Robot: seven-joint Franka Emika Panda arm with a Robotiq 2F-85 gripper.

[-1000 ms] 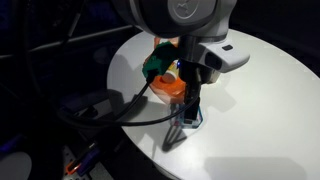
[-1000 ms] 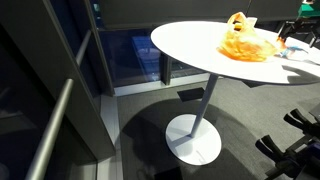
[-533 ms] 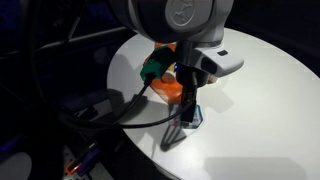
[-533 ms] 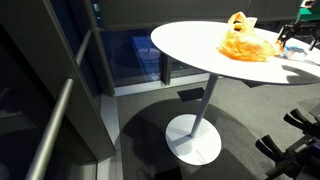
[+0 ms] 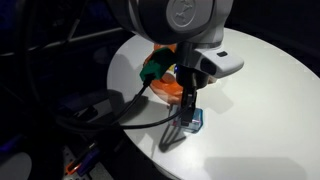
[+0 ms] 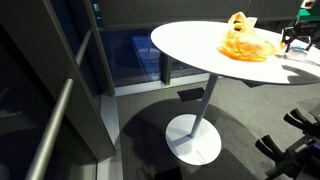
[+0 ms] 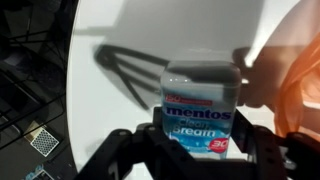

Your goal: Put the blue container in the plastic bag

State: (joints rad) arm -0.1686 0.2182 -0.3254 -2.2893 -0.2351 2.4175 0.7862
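The blue container (image 7: 203,100) is a Mentos box with a pale lid, lying on the white round table (image 5: 262,112). In the wrist view my gripper (image 7: 201,132) is shut on it, a dark finger (image 7: 148,137) pressed against each long side. In an exterior view the blue container (image 5: 195,121) shows at the tip of the lowered gripper (image 5: 189,116). The plastic bag (image 5: 168,86), crumpled, orange and clear, lies just behind it; the plastic bag (image 6: 245,42) also shows on the table (image 6: 190,42).
A green object (image 5: 153,66) sits on my wrist. Black cables (image 5: 110,108) hang off the table's edge near the arm. The table stands on a single pedestal (image 6: 196,135) beside a glass wall and railing (image 6: 55,120).
The jaws have closed onto the sides of the blue container. The arm has stayed in about the same spot, and the bag has not moved.
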